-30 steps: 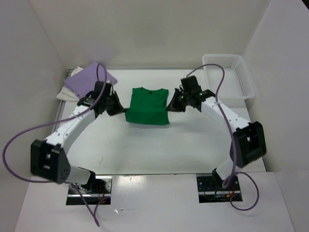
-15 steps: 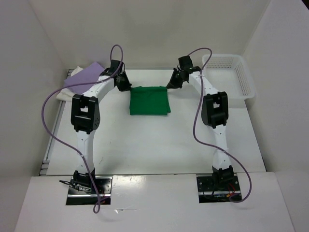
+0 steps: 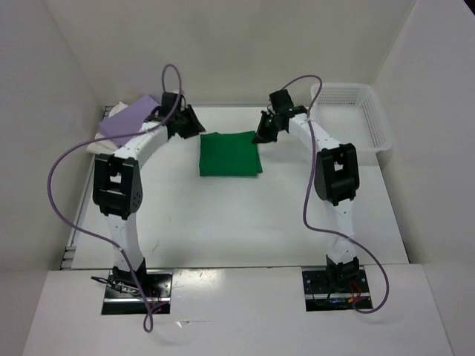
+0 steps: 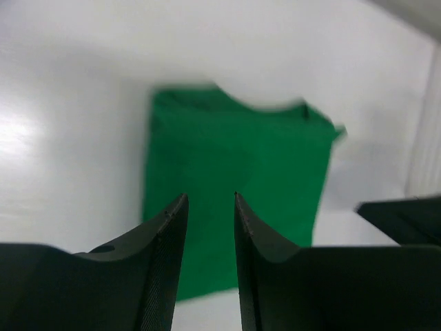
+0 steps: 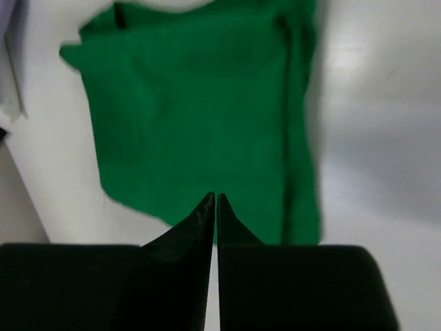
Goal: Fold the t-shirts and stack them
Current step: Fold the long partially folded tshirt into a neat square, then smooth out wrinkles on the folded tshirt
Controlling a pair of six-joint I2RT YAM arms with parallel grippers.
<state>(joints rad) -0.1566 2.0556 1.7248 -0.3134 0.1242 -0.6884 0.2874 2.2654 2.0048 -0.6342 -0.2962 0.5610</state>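
Observation:
The bright green t-shirt (image 3: 230, 154) lies folded into a flat rectangle on the table's far middle. It also shows in the left wrist view (image 4: 234, 172) and the right wrist view (image 5: 200, 117). My left gripper (image 3: 194, 128) hovers off its far left corner, jaws a little apart and empty (image 4: 210, 200). My right gripper (image 3: 261, 134) hovers off its far right corner, shut and empty (image 5: 216, 198). The folded lilac t-shirt (image 3: 130, 119) lies on the white t-shirt (image 3: 99, 144) at the far left.
A white lattice basket (image 3: 356, 111) stands at the far right corner. White walls close in the table at the back and on both sides. Purple cables loop above both arms.
Both arms reached to the far side and the green shirt went from a longer shape to a shorter folded rectangle. Both grippers now hold nothing and sit just off its far corners.

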